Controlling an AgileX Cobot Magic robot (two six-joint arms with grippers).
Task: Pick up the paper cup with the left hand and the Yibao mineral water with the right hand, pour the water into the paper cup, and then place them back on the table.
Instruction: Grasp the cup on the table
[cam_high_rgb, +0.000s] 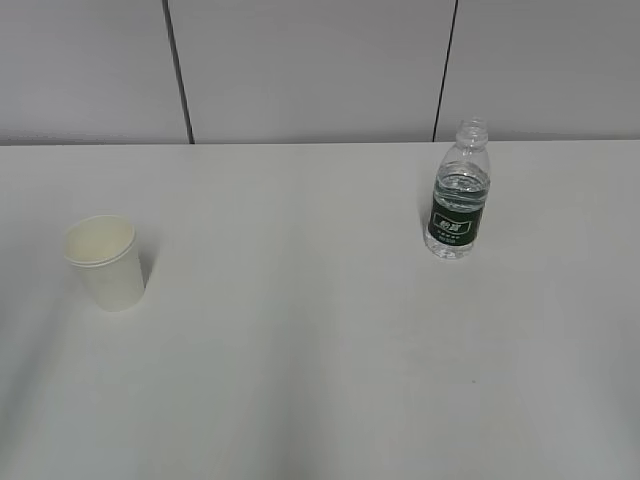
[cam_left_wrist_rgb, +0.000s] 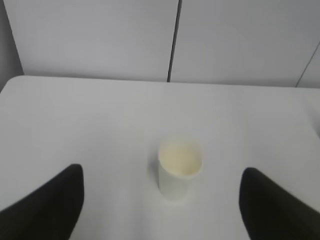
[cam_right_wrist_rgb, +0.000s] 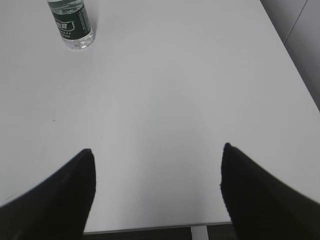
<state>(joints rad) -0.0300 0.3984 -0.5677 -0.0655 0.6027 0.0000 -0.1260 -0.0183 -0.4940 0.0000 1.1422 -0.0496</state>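
Paper cup (cam_left_wrist_rgb: 180, 170) crushes easily (grip mid-wall); slick bottle (cam_right_wrist_rgb: 71, 22) at its label; both hands' fingers (cam_left_wrist_rgb: 47, 205) (cam_right_wrist_rgb: 55, 195) wide open, empty.

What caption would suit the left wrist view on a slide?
Open left gripper facing an upright, empty paper cup standing on the white table.

Paper cup (cam_high_rgb: 104, 262) left — bottle (cam_high_rgb: 460, 193) right, farther back

Left hand (cam_left_wrist_rgb: 160, 200): two plain black fingers (cam_left_wrist_rgb: 47, 205), rounded tips, matte, blurred edges; no markings visible. Right hand (cam_right_wrist_rgb: 157, 192): same black fingers (cam_right_wrist_rgb: 55, 197), smooth, tapering upward.
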